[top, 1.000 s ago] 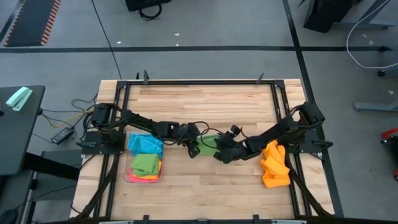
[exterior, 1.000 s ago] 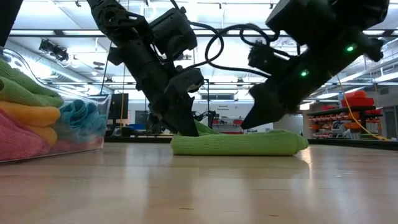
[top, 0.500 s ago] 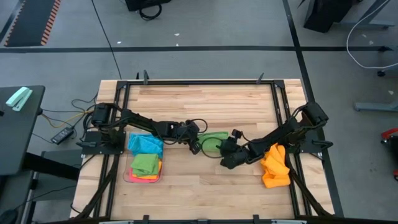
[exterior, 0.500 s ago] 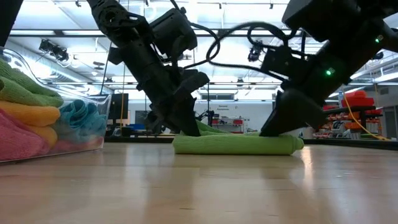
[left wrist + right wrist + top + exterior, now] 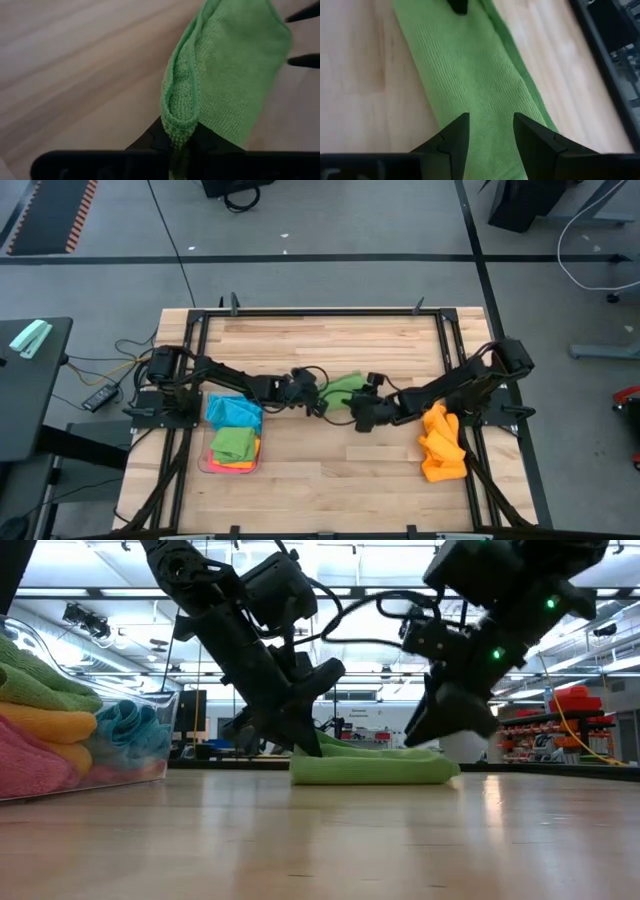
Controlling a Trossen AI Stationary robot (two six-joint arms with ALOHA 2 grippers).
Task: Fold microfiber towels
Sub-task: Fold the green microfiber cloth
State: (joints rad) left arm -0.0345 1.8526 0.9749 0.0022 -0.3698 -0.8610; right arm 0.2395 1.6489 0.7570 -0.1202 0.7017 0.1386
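Note:
A green microfiber towel [image 5: 345, 386] lies folded into a long strip at mid-table, resting flat on the wood [image 5: 370, 769]. My left gripper [image 5: 320, 404] is at its left end and shut on it [image 5: 180, 145]. My right gripper [image 5: 358, 415] is open at the strip's right end. Its two fingers stand apart over the cloth [image 5: 490, 132], just above the towel's top in the low view [image 5: 428, 735]. My left gripper pinches the towel's folded end [image 5: 179, 127] between its two fingers, several layers bunched into a rolled edge. The fingers slant down from the table's left and lie along the strip. That end is raised a little; the rest lies on the table. My right gripper: whether its fingers touch the towel I cannot tell.
A clear tray [image 5: 205, 465] near the left front holds folded green, orange and pink towels [image 5: 40, 730], with a sky blue one [image 5: 235, 412] bunched inside it too. An orange pile [image 5: 442, 445] lies at the right. Black frame rails [image 5: 320, 311] border the table.
Both grippers have rolled about their own axes. My right gripper drew off toward the table's right, then came back over the towel's right end and rose a little. The green strip now looks shorter in the low view, its right end drawn in toward the left gripper.

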